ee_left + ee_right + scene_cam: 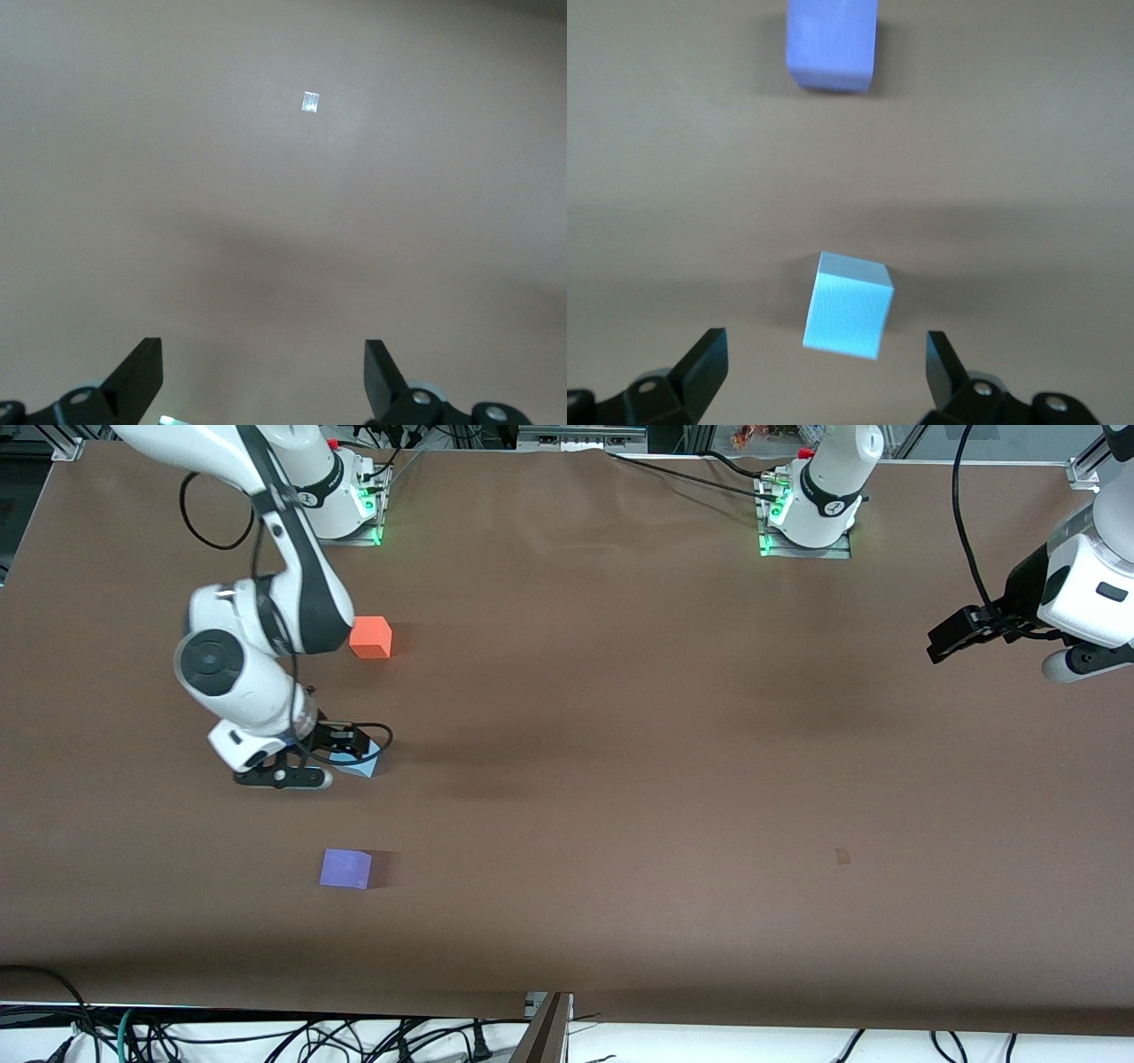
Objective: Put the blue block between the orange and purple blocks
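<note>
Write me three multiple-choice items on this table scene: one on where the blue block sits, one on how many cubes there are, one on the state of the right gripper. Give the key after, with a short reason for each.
1. Where is the blue block?
A. On top of the orange block
B. On the table, between the orange block and the purple block
C. Under the left gripper

2. How many cubes are on the table?
A. Two
B. Three
C. Five

3. What is the state of the right gripper?
A. Open, not touching the blue block
B. Shut on the blue block
C. Shut on the purple block

Key:
1 B: in the front view it lies nearer the camera than the orange block and farther than the purple one.
2 B: one orange, one blue, one purple.
3 A: the right wrist view shows its fingers spread wide, with the blue block apart from them.
</note>
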You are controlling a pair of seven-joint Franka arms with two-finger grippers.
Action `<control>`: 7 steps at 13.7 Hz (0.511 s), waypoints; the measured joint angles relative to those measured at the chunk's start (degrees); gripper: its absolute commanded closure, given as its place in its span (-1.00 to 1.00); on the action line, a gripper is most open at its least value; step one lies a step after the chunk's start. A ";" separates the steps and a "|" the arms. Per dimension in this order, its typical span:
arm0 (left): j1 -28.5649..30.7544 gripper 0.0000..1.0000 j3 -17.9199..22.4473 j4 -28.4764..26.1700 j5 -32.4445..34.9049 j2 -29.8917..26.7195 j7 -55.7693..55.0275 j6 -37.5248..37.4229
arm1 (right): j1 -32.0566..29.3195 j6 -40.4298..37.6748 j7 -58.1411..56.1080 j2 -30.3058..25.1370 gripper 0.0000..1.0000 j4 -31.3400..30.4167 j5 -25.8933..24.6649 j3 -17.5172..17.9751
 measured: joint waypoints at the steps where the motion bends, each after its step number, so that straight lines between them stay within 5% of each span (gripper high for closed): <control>1: 0.00 -1.00 0.00 0.00 0.00 0.00 0.00 0.00 | -0.03 -5.36 -1.94 -0.47 -0.98 4.15 -0.04 -0.47; 7: 0.01 -1.00 0.00 0.00 0.00 0.00 0.00 0.00 | -0.24 -25.99 -10.34 -1.07 -0.99 20.40 -0.15 -5.36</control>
